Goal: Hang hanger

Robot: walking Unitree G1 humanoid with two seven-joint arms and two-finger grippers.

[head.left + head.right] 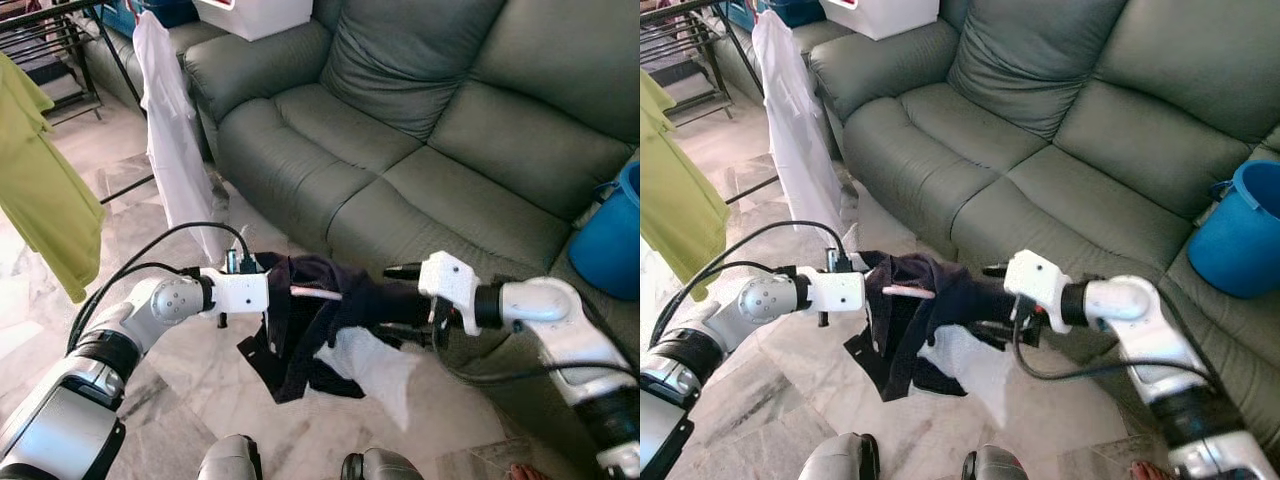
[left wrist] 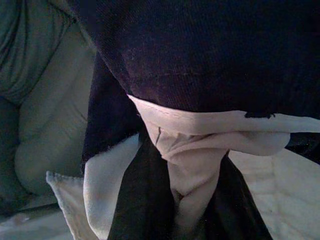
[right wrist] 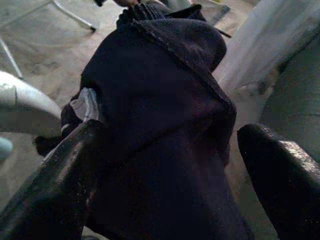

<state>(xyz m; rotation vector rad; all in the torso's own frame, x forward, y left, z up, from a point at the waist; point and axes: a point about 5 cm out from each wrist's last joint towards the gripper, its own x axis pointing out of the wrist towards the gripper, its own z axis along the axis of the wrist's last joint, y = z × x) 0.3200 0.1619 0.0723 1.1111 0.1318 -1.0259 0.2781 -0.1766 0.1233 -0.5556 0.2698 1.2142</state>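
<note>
Grey-green and deeply cushioned, a big sofa (image 1: 420, 130) runs across the back of the room, above a pale marble floor (image 1: 150, 400). A blue bucket (image 1: 612, 235) sits at the sofa's right end, and a white box (image 1: 255, 15) rests on its left arm. Off to the left stands a dark drying rack (image 1: 50, 40); a yellow-green shirt (image 1: 40, 190) hangs near it, and a white shirt (image 1: 175, 140) hangs just in front of the sofa's left arm.

Both silver arms reach toward each other in front of the sofa's front edge, the left one holding a dark navy garment (image 1: 310, 325) up in the air between them. The cloth drapes down in loose folds, and a white piece of fabric (image 1: 375, 365) hangs beneath it on the right side. A pinkish bar (image 1: 315, 293), seemingly part of the hanger, pokes out of the dark cloth just beside the left wrist.

The left gripper (image 1: 275, 292) is buried in the garment's left edge; its fingers are covered by cloth, so I cannot tell how they stand. From its wrist camera the navy fabric and a bunched pale strip (image 2: 200, 145) sit right up close.

The right gripper (image 3: 175, 165) comes in from the right with its fingers spread wide, one black finger (image 3: 55, 180) on each side of the bulk of the dark cloth. The garment sits between the jaws, pressed against one finger and apart from the other.
</note>
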